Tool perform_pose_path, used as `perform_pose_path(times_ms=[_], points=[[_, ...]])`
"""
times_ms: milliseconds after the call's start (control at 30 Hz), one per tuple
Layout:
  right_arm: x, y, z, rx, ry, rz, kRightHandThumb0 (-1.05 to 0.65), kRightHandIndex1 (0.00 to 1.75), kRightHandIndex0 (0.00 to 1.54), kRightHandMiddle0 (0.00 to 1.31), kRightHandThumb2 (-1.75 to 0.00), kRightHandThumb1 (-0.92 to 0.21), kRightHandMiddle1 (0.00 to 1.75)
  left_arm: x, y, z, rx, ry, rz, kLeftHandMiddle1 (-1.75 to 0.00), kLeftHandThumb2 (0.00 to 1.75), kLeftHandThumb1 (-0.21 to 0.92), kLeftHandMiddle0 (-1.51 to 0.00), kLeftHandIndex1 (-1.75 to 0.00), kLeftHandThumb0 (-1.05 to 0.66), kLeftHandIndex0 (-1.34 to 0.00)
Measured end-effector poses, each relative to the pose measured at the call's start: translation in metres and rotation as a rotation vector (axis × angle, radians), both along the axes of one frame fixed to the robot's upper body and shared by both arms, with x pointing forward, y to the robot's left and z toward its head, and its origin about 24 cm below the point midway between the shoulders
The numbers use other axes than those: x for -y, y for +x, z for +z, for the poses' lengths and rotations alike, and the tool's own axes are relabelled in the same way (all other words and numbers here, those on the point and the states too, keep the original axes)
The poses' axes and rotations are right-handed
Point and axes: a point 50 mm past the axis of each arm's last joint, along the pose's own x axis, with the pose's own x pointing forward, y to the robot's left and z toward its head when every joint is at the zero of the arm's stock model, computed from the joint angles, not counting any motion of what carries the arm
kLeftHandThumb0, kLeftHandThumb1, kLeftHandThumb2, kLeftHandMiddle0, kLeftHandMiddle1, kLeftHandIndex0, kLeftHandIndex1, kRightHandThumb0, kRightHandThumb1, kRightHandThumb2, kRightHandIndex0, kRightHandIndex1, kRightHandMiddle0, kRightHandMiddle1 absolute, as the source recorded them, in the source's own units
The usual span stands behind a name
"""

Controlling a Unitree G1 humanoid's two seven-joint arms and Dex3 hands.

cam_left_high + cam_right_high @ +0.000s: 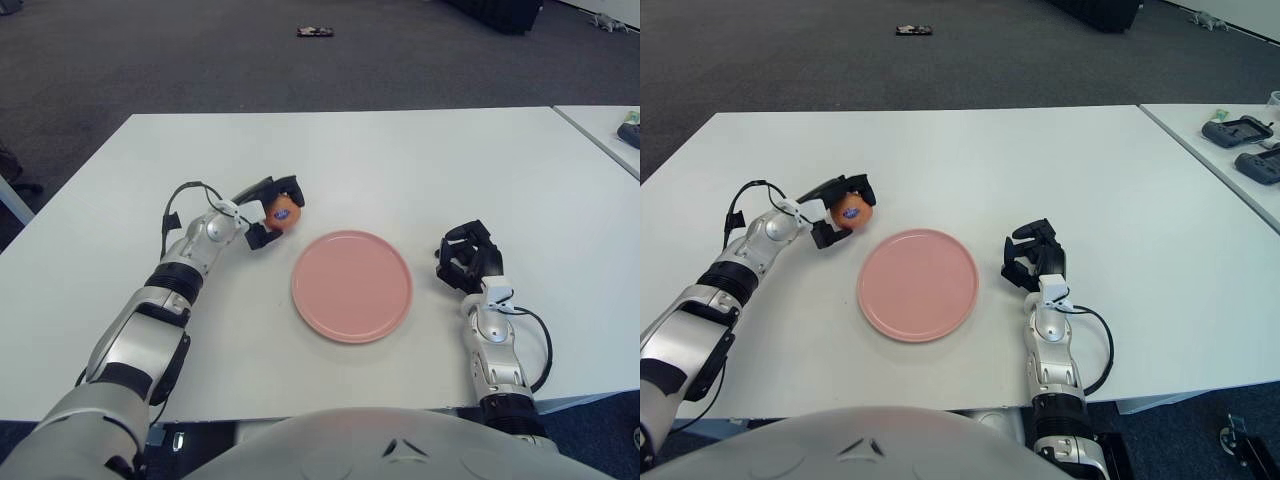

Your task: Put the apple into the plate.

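A small orange-red apple with a blue sticker is in my left hand, whose black fingers curl around it. The hand holds it just left of and beyond the pink plate, close to the plate's upper left rim. The apple also shows in the right eye view, as does the plate. The plate is flat on the white table and holds nothing. My right hand shows to the right of the plate, fingers curled, holding nothing.
The white table stretches wide behind the plate. A second table at the right carries dark devices. A small dark object lies on the grey carpet beyond.
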Motion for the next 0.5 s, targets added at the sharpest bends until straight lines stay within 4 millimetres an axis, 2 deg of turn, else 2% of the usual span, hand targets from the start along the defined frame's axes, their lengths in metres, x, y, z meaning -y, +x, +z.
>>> perform_pose_path(times_ms=[267, 500], points=[[0.000, 0.000, 0.000, 0.000, -0.004, 0.002, -0.41, 1.46, 0.59, 0.44, -1.06, -0.53, 1.75, -0.002, -0.004, 0.027, 0.098, -0.138, 0.005, -1.59, 1.75, -0.11, -0.98, -1.75, 0.00, -0.70], [-0.001, 0.000, 0.000, -0.001, -0.006, 0.007, -0.41, 1.45, 0.58, 0.44, -1.05, -0.54, 1.75, 0.000, -0.009, 0.041, 0.133, -0.176, -0.007, -1.59, 1.75, -0.11, -0.98, -1.75, 0.00, -0.70]])
